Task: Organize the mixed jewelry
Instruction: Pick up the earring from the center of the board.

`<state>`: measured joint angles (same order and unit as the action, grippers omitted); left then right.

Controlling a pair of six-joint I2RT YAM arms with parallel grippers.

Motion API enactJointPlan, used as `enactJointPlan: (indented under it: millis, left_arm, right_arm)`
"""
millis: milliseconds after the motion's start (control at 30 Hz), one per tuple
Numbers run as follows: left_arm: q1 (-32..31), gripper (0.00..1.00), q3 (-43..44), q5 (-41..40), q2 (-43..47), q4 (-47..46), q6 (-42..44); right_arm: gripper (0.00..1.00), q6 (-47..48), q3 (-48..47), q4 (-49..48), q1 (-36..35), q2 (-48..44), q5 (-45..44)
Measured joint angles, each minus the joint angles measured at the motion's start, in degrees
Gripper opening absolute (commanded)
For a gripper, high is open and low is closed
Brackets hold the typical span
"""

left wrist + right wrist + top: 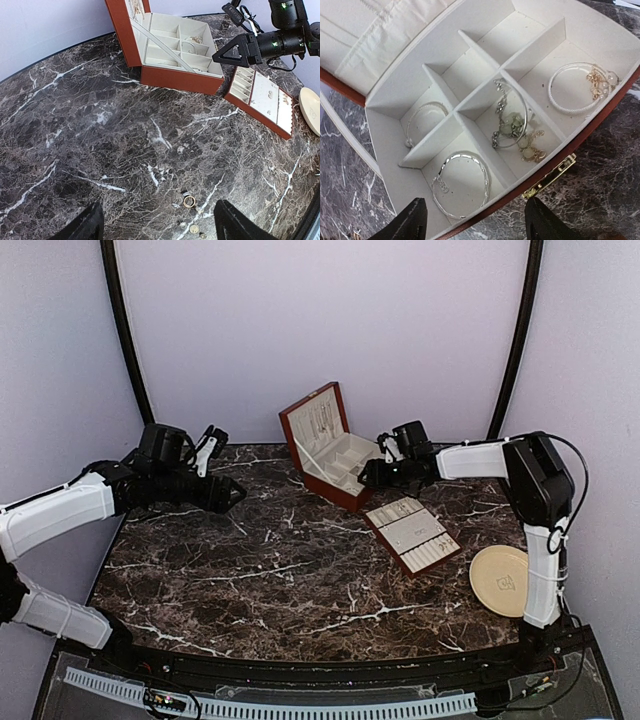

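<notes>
**Jewelry split between box and table**

Four pieces lie flat in separate compartments of the open box [380,135]: a plain silver bangle [462,155], a thin bangle [420,108], a beaded bracelet [507,129] with gold earrings [532,150] beside it, and a white twisted bangle [551,95] carrying a gold charm. A small gold ring [188,201] and a few small gold and pale pieces lie loose together on the table [100,150].

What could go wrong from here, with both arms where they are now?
The small ring and tiny pieces lie flat on the marble tabletop well below the open fingers of the left gripper; closing now would not reach them. The right gripper hangs open over the jewelry box, so descending could snag the silver bangle.
</notes>
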<state>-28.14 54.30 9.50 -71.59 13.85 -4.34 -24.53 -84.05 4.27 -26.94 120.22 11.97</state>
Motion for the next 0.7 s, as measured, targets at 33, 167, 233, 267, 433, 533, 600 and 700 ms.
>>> enactJointPlan:
  millis: [33, 167, 233, 267, 433, 533, 600, 700]
  left_arm:
    - [0.00, 0.78, 0.00, 0.02, -0.13, 0.02, -0.02]
    - [0.00, 0.78, 0.00, 0.17, -0.79, 0.02, -0.26]
    - [0.00, 0.78, 0.00, 0.24, -0.96, 0.02, -0.39]
    - [0.00, 0.78, 0.00, 0.35, -1.03, 0.02, -0.39]
    - [0.00, 0.78, 0.00, 0.76, -1.57, 0.02, -0.42]
    - [0.00, 0.78, 0.00, 0.74, -1.90, 0.02, -0.42]
    - [0.00, 0.78, 0.00, 0.66, -1.92, 0.02, -0.42]
    - [0.00, 0.78, 0.00, 0.42, -1.92, 0.00, -0.42]
  right_arm:
    - [0.64, -0.13, -0.17, 0.22, -0.57, 0.17, 0.39]
    - [0.64, -0.87, -0.39, 0.02, -2.91, 0.55, 1.99]
    - [0.64, -1.31, -0.39, -0.11, -3.96, 0.55, 2.91]
    - [0.64, -1.55, -0.39, -0.31, -4.48, 0.55, 3.50]
    - [0.65, -2.34, -0.37, -0.61, -6.93, 0.55, 5.35]
    - [0.66, -2.58, 0.94, -2.40, -7.56, 0.04, 5.77]
    - [0.66, -2.54, 3.45, -3.30, -7.85, -1.62, 5.97]
    - [0.64, -2.03, 7.34, -2.93, -8.39, -5.66, 5.49]
